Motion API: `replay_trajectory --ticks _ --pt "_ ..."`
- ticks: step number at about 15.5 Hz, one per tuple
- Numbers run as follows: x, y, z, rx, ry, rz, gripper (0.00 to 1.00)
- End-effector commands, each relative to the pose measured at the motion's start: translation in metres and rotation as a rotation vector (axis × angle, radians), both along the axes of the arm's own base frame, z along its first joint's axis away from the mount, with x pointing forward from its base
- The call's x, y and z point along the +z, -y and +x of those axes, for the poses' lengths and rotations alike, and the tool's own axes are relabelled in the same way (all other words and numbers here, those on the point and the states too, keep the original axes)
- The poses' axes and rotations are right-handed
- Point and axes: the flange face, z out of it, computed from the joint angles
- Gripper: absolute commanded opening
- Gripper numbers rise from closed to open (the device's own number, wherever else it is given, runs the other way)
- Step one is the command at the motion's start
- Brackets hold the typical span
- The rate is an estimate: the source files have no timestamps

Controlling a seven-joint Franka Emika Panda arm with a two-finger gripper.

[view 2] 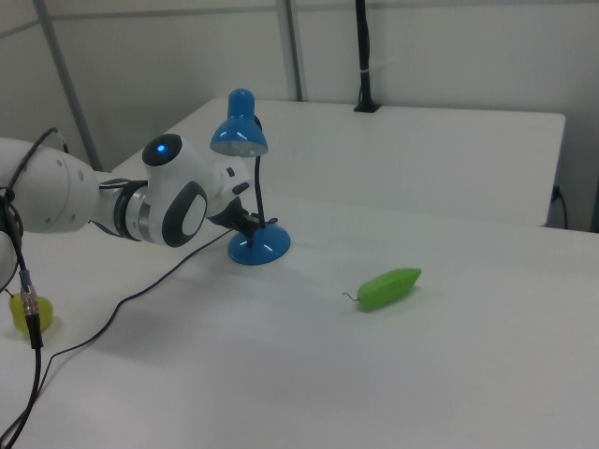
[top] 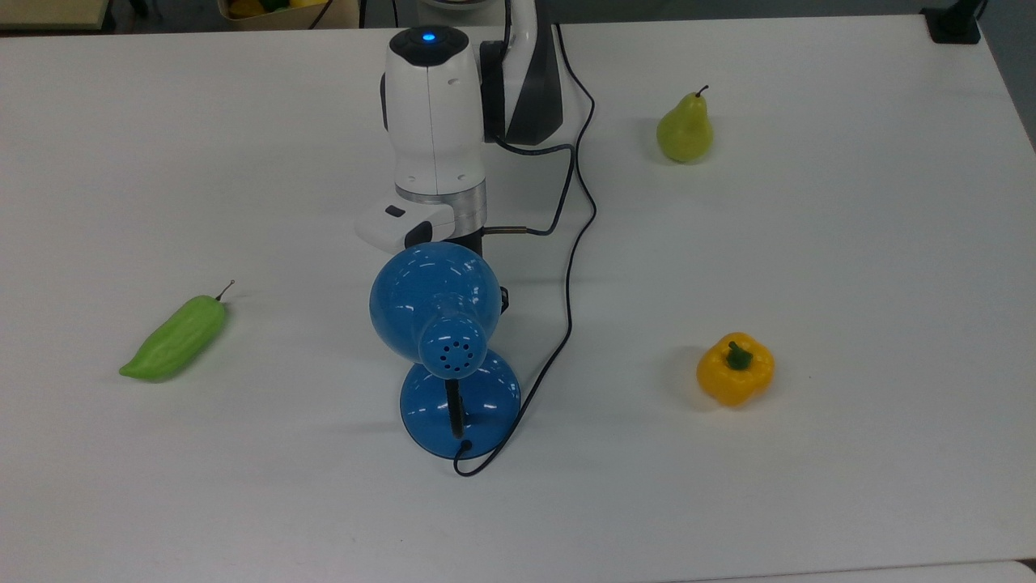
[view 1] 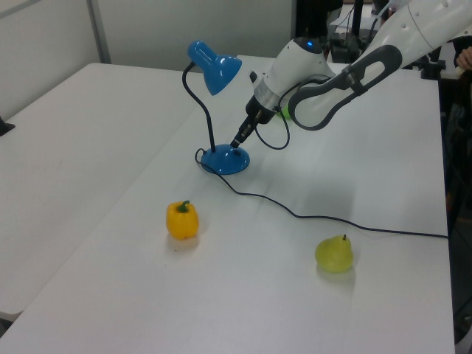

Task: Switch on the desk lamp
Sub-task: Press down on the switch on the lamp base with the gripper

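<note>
The desk lamp (top: 443,340) stands near the middle of the white table (top: 850,267) in the top view, its round blue base (top: 461,405) at about 6 o'clock from the dome shade (top: 429,295), which hides much of it from above. You see the hole-vented cap (top: 453,352) facing the camera in the top view and the black neck (view 1: 198,103) curving up from the base in the left view. The thin black cord (top: 571,267) leaves the base at 6 o'clock in the top view, loops, and runs up toward 12 o'clock past the arm.

The arm (top: 435,121) reaches in from 12 o'clock in the top view. In the left view the gripper (view 1: 237,141) points down at a slant, its tip just above the base at about 1 o'clock from the base's centre; you cannot tell whether it touches. The fingers look narrow, drawn close together with nothing between them. In the right view the gripper (view 2: 251,223) sits at about 10 o'clock of the base (view 2: 258,247).

In the top view, the green pepper (top: 174,338) lies at 9 o'clock from the lamp, well apart. The yellow bell pepper (top: 735,368) sits at 3 o'clock, and the pear (top: 685,129) stands upright at about 2 o'clock.
</note>
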Motion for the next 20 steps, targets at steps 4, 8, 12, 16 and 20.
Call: replay_trajectory --ticks 4,8,12,16,20 --pt "-0.009 -0.005 0.002 0.004 0.011 -0.011 0.0" --pt "-0.011 -0.005 0.002 0.004 0.008 -0.011 0.0" --pt "-0.018 -0.005 0.002 0.01 -0.001 -0.019 0.0" --pt "-0.022 -0.005 0.002 0.01 -0.005 -0.019 0.0" --pt "-0.024 -0.005 0.002 0.011 -0.008 -0.021 0.0"
